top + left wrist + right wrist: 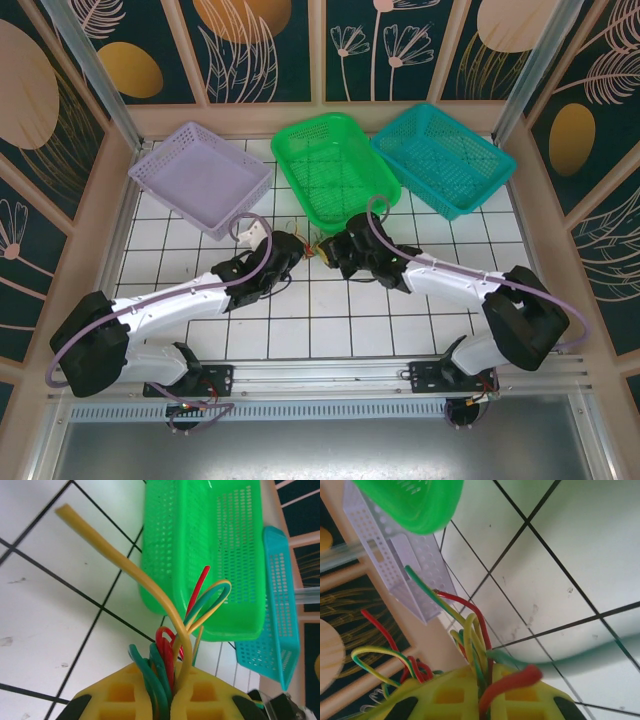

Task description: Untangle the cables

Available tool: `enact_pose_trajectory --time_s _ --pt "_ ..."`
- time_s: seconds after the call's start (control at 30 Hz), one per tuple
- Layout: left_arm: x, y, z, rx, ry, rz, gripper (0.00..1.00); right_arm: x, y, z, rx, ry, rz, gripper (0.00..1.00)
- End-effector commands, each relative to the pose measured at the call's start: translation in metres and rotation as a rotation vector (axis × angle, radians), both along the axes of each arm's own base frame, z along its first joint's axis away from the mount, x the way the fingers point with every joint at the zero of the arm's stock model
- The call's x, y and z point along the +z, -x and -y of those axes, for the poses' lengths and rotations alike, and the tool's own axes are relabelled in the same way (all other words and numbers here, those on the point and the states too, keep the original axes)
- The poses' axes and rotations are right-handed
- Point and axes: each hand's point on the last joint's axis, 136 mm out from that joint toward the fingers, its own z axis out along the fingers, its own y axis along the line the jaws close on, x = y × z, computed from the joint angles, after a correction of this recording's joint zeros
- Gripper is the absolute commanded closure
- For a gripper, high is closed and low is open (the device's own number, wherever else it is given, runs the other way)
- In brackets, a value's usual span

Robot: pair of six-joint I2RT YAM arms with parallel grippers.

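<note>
The yellow fingers of the left gripper (172, 692) are pressing together on the cables (186, 637), a red, green and yellow bundle, and the right gripper (482, 692) is pinching the same bundle from the opposite side. The two grippers are meeting above the white tiled table (330, 325), holding the cables just in front of the green basket (312, 125).

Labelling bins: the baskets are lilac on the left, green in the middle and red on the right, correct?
No: the right basket is teal, not red, per the top external view; the lilac basket left and green basket middle stand.
</note>
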Motion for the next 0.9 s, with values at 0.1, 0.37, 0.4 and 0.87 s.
enact_pose_trajectory --time_s 0.1,0.37,0.4,0.87 --pt "0.102 0.018 0.061 -0.277 0.261 0.29 1.0 0.019 -0.02 0.039 -0.072 -0.068 0.055 1.0" --pt "0.139 0.075 0.107 -0.647 0.102 0.689 1.0 0.031 -0.025 0.083 0.015 -0.152 -0.029 1.0" --pt "0.139 0.083 0.113 -0.68 0.063 0.733 1.0 0.03 -0.022 0.086 0.027 -0.174 -0.047 1.0" --pt "0.115 0.067 0.127 -0.499 0.065 0.469 0.33 0.1 -0.044 0.158 -0.04 0.176 0.432 1.0"
